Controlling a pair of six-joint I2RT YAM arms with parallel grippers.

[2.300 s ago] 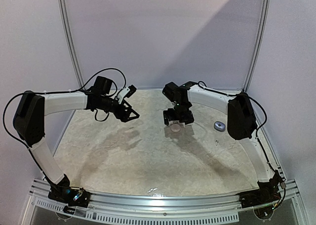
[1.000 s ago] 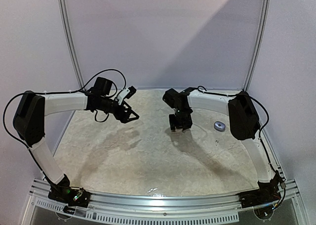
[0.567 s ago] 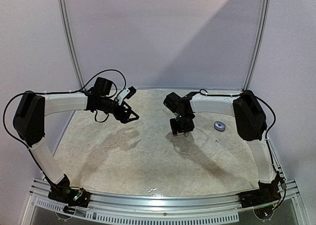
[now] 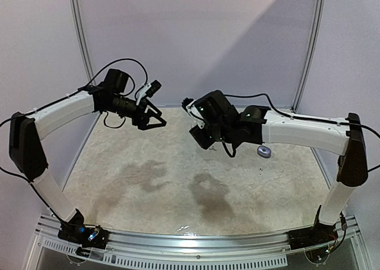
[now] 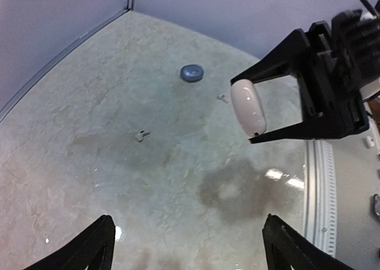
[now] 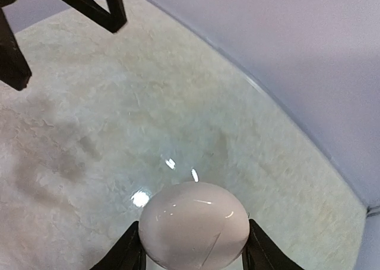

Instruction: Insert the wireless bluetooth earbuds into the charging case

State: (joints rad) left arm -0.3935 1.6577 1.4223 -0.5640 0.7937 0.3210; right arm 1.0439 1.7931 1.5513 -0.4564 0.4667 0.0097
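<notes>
My right gripper (image 6: pixel 193 246) is shut on a glossy white oval charging case (image 6: pixel 195 225), closed, and holds it in the air above the table. From the left wrist view the same case (image 5: pixel 248 107) hangs between the right gripper's black fingers (image 5: pixel 279 74). Two tiny grey earbuds (image 5: pixel 142 136) (image 5: pixel 222 97) lie apart on the marbled tabletop. My left gripper (image 5: pixel 187 246) is open and empty, raised over the left back of the table (image 4: pixel 155 120), facing the right gripper (image 4: pixel 199 137).
A small round blue-grey case (image 4: pixel 264 151) (image 5: pixel 192 73) lies on the table at the right, beyond the earbuds. Pale walls with metal corner posts (image 4: pixel 83 50) close in the back and sides. A metal rail (image 4: pixel 190 241) runs along the near edge.
My right arm has lifted the white case off the table and swung it up and to the left. The left arm has also risen and moved back a little, staying open.
</notes>
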